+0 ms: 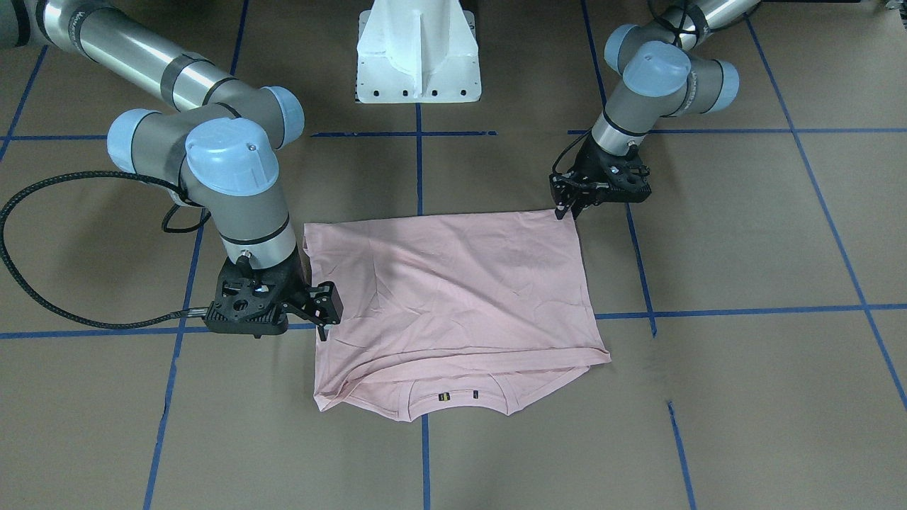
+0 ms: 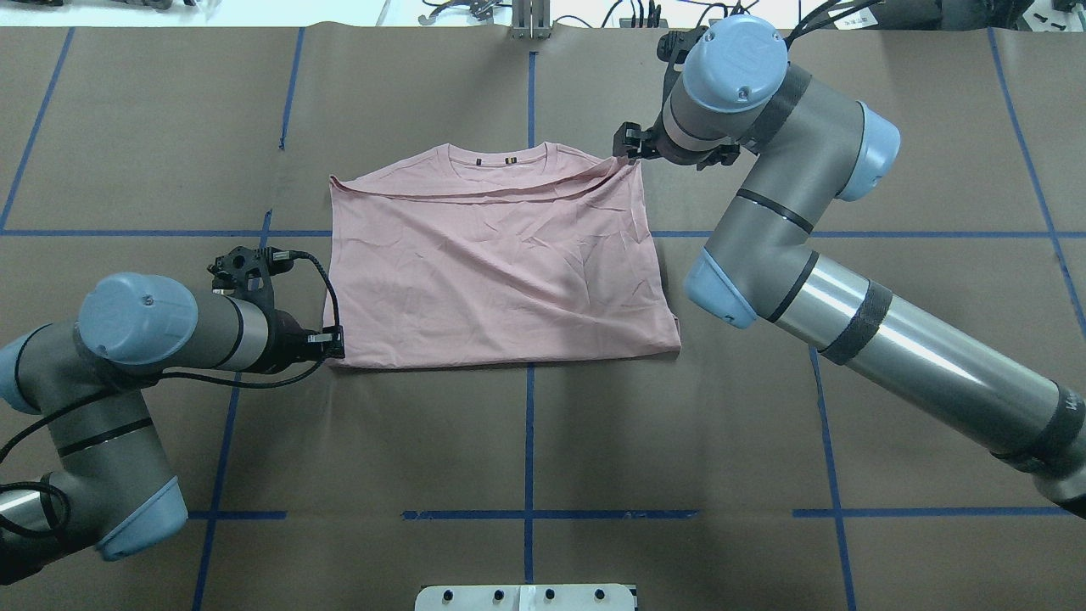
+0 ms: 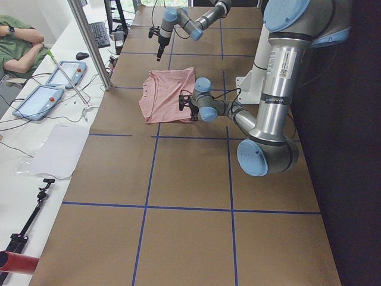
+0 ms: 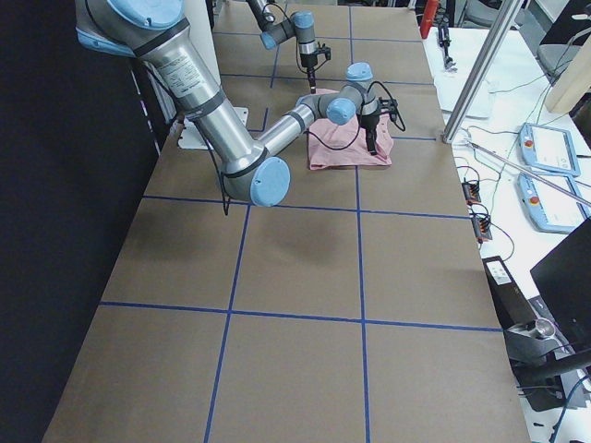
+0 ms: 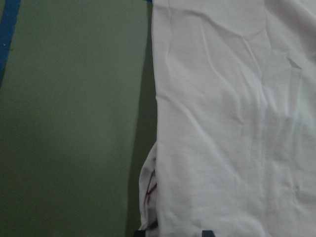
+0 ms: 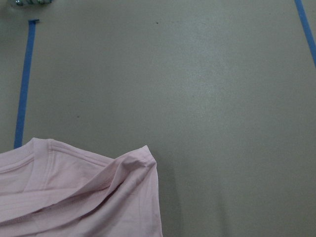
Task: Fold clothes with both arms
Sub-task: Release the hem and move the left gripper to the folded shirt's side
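At the centre of the brown paper-covered table [image 2: 382,441] with its blue tape grid. The dial is read from the overhead view, 12 o'clock pointing away from the robot.

1. Pale pink short-sleeved cotton T-shirt [image 2: 501,263]. Folded to a rough rectangle, plain side up, lying flat and creased. The ribbed collar [image 2: 496,151] sits at the 12 o'clock edge, uncovered beyond the folded layer. In the left wrist view a sliver of the lower layer shows at the edge, with dark print lines on it.

2. Black two-finger left gripper [image 1: 565,205]. Low at the shirt's 8 o'clock corner. Its fingertips [image 5: 207,233] stand apart in the wrist view, with the shirt's edge flat beneath them and nothing gripped.

3. Black two-finger right gripper [image 1: 326,315]. Raised above the shirt's corner between 1 and 2 o'clock. The fingers look parted in the front-facing view, and the corner lies bunched on the table, unheld.

4. Silver-grey jointed arms with light blue caps. The left arm [image 2: 127,339] enters from 8 o'clock, the right arm [image 2: 789,229] from 4 o'clock.

5. White pedestal base [image 2: 526,596]. At the table's 6 o'clock edge.
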`<state>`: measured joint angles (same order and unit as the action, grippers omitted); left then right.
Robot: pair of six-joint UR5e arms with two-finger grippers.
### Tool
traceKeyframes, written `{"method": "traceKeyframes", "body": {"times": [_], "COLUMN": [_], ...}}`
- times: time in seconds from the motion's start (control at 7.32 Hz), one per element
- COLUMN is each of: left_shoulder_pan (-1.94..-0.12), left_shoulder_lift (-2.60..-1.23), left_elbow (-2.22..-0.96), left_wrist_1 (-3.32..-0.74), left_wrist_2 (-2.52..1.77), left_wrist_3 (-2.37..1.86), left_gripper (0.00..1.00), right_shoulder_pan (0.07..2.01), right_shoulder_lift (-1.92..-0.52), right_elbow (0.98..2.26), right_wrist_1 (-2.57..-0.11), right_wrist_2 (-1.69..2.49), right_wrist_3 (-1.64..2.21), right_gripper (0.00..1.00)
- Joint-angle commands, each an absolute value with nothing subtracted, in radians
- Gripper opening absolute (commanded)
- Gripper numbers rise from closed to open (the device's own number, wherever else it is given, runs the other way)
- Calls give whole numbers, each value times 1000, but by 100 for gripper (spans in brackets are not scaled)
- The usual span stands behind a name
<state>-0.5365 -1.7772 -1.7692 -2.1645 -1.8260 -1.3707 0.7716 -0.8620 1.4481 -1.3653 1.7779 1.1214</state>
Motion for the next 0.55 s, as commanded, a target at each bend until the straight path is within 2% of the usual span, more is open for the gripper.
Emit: {"method": "traceKeyframes", "body": {"times": [0.0,0.41], "left_shoulder_pan": [-538,-665], "left_shoulder_lift": [-1770,-1758], "left_elbow": [-1776,-1746], "left_wrist_1": [-2164,-2163], "left_wrist_2": [-1827,-1830], "left_wrist_3": [-1364,-1092], "left_gripper": [0,0], "right_shoulder_pan": [772,772], "right_shoulder_lift": [-864,-870], "right_elbow": [1448,1447], "right_wrist_1": [-1365,-1365], "right_wrist_2": [1778,1776], "right_wrist_3": [1121,1121], "right_gripper": [100,100]}}
